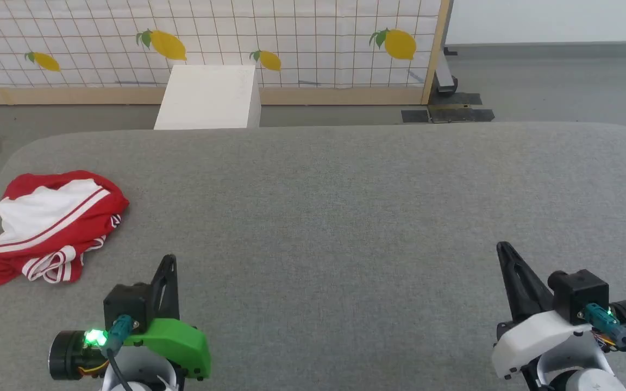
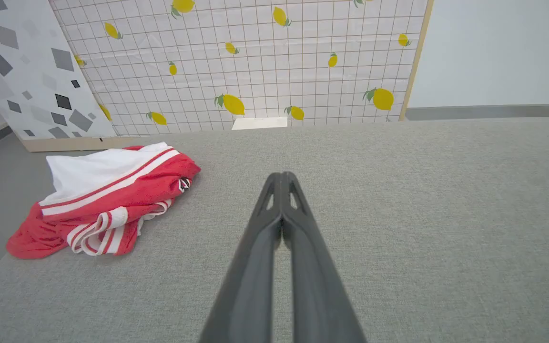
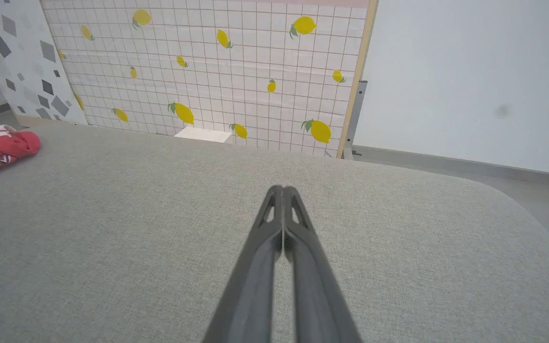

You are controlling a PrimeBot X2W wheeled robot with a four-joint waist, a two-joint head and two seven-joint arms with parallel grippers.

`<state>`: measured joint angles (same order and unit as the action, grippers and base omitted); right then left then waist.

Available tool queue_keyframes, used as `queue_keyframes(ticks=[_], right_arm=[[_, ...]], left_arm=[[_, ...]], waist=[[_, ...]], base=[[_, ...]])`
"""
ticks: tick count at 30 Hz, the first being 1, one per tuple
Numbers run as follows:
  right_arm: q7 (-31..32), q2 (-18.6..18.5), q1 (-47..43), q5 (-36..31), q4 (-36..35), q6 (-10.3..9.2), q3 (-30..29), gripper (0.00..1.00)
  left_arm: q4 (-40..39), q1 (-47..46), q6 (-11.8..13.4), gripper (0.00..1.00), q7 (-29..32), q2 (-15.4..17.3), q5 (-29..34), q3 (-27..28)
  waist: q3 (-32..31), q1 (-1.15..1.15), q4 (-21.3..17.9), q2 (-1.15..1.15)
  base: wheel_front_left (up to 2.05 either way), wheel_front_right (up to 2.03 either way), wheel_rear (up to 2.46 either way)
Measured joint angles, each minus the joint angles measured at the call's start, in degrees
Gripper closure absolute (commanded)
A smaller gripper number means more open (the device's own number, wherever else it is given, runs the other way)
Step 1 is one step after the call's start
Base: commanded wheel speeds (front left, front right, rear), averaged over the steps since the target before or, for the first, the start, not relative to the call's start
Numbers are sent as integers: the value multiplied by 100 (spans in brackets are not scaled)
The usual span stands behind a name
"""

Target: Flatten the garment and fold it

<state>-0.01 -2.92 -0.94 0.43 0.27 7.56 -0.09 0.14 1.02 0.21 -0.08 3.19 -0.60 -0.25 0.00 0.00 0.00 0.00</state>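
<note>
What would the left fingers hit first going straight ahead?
Probably nothing near: the left fingers point across the grey fabric surface, right of the crumpled red-and-white jersey, toward the white box beyond.

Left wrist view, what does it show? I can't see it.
A crumpled red-and-white jersey tee lies at the left on a grey fabric surface. The robot's left hand, shut and empty, points toward a lemon-print wall.
</note>
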Motion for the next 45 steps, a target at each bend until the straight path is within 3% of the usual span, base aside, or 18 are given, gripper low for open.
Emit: queue_keyframes(ticks=[20, 21, 45], right_arm=[[0, 0, 0, 0, 0, 0, 0, 100], [0, 0, -1, 2, 1, 0, -1, 0], [-189, -1, -5, 13, 64, 0, -350, 0]], left_arm=[[0, 0, 0, 100, 0, 0, 0, 0], [0, 2, 1, 0, 0, 1, -1, -2], [-19, 18, 43, 0, -201, 1, -51, -98]], waist=[[0, 0, 0, 0], [0, 0, 0, 0], [18, 0, 20, 0]], base=[[0, 0, 0], [0, 0, 0], [0, 0, 0]])
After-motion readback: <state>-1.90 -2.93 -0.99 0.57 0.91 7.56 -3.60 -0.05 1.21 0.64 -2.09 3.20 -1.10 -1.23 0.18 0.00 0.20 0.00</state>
